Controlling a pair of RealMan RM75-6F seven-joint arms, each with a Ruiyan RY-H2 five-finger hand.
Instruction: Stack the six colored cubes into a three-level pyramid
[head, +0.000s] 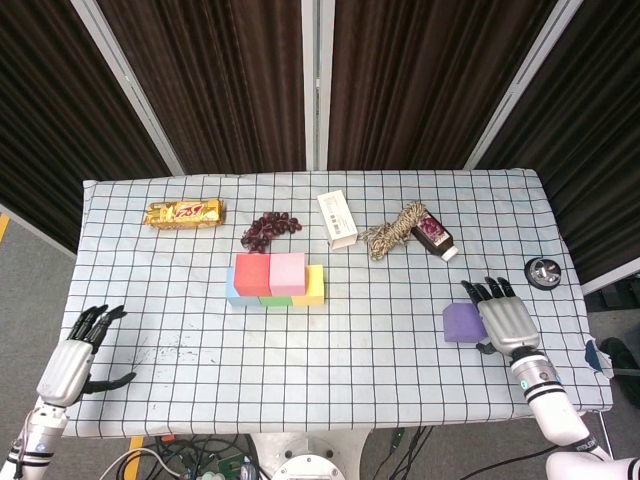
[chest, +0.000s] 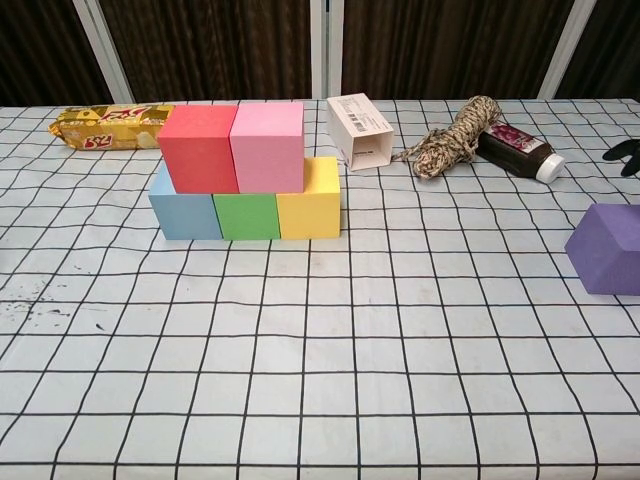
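At centre frame in the head view, 5 cubes stood on the checked tablecloth in 2 levels. Bottom row, left to right: blue cube, green cube, yellow cube, all touching. Upper row: red cube and pink cube, side by side and touching. The purple cube lay alone at lower right of the frame, well apart from the stack. The right hand hovered just beside the purple cube on its right side, back upward, fingers extended and spread, holding nothing; whether it touched the cube could not be told. In the chest view only dark fingertips showed at the right edge. The left hand hung at lower left, at the table's edge, fingers apart, holding nothing. Along the upper part of the cloth, left to right: gold snack pack, dark grapes, white box, coil of rope, small dark bottle. A round black object sat at the right edge.
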